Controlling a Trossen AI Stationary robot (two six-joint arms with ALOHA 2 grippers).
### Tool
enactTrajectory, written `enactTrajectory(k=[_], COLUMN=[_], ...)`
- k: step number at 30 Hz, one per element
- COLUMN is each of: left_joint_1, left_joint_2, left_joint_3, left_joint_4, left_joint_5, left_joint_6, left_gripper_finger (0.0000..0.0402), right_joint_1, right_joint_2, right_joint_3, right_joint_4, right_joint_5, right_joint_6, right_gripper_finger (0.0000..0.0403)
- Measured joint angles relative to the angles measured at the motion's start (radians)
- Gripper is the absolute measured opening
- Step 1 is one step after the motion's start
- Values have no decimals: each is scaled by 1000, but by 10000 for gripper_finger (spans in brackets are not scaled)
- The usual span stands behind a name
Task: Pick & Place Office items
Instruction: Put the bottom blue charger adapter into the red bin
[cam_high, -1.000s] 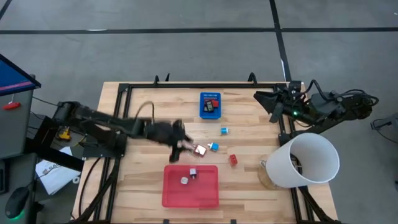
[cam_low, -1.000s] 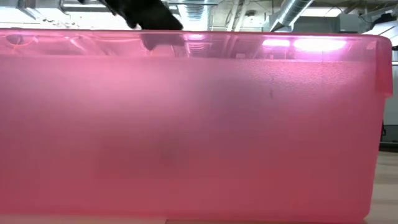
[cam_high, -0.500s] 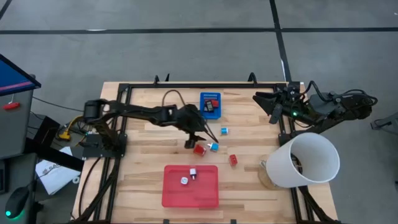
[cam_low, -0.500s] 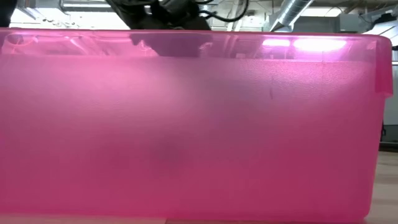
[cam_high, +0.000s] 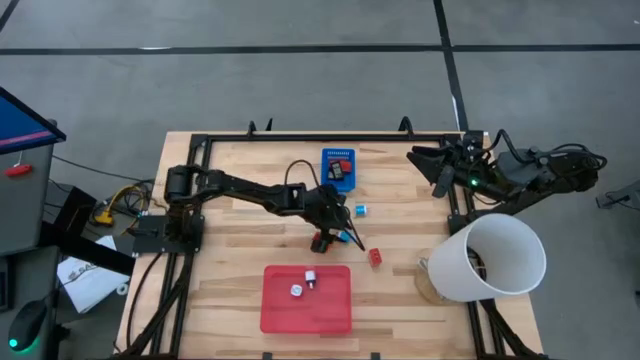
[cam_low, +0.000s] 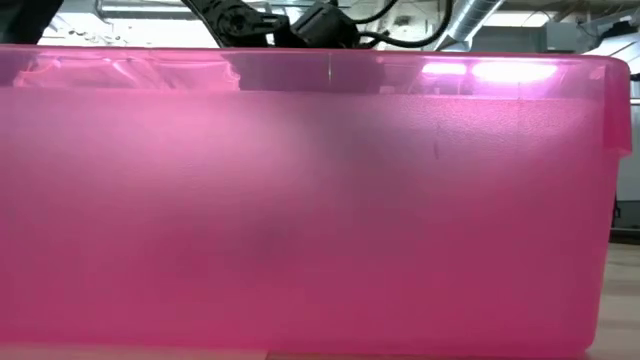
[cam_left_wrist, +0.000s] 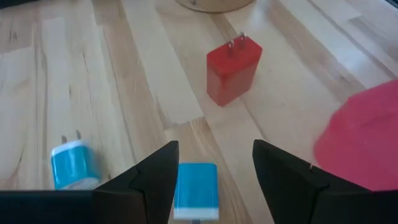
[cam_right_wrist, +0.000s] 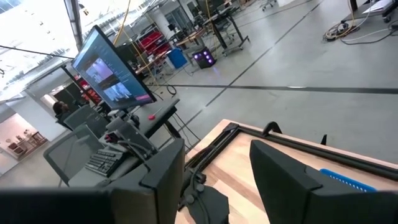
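The office items are small plug-like pieces on the wooden table. A blue-and-white one (cam_left_wrist: 196, 193) lies below the fingers of my left gripper (cam_left_wrist: 214, 180), which is open and low over the table's middle (cam_high: 340, 235); no touch shows. A red plug (cam_left_wrist: 233, 76) lies just beyond it, also seen in the high view (cam_high: 375, 257). Another blue piece (cam_left_wrist: 74, 165) lies on the far side (cam_high: 361, 209). A red piece (cam_high: 320, 242) sits beside the gripper. Two pieces (cam_high: 303, 283) lie in the red tray (cam_high: 330, 310). My right gripper (cam_right_wrist: 217, 186) waits open at the far right edge (cam_high: 440, 170).
A blue perforated bin (cam_high: 338, 168) with several pieces stands toward the far edge. A large white bucket (cam_high: 490, 258) stands at the right edge. The red tray's wall (cam_low: 320, 200) fills the low view, with the left arm (cam_low: 320, 20) showing above it. A black frame rims the table.
My left arm has stretched out toward the table's right edge. Its gripper has gone from the tray's far edge past the red piece and come down above the blue-and-white piece. The pieces on the table have kept their places.
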Motion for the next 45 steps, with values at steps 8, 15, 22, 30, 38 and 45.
enactTrajectory(k=[8,15,22,30,38,45], left_joint_1=[-4,2,3,14,50,83], left_joint_2=[67,114,156,155,114,-83], left_joint_3=[14,13,13,12,11,0], left_joint_4=[21,69,71,63,17,-121], left_joint_5=[-1,-67,-67,-67,-67,-58], left_joint_6=[-16,-15,-16,-36,-144,-184], left_gripper_finger=[203,203,204,183,140,140], right_joint_1=[0,0,0,0,0,-1], right_joint_2=[0,0,0,0,0,0], right_joint_3=[0,0,0,0,0,0], right_joint_4=[-2,-2,-2,-10,-9,-14], right_joint_5=[0,0,0,0,0,5], right_joint_6=[1,17,27,35,35,18], right_gripper_finger=[178,180,180,180,180,180])
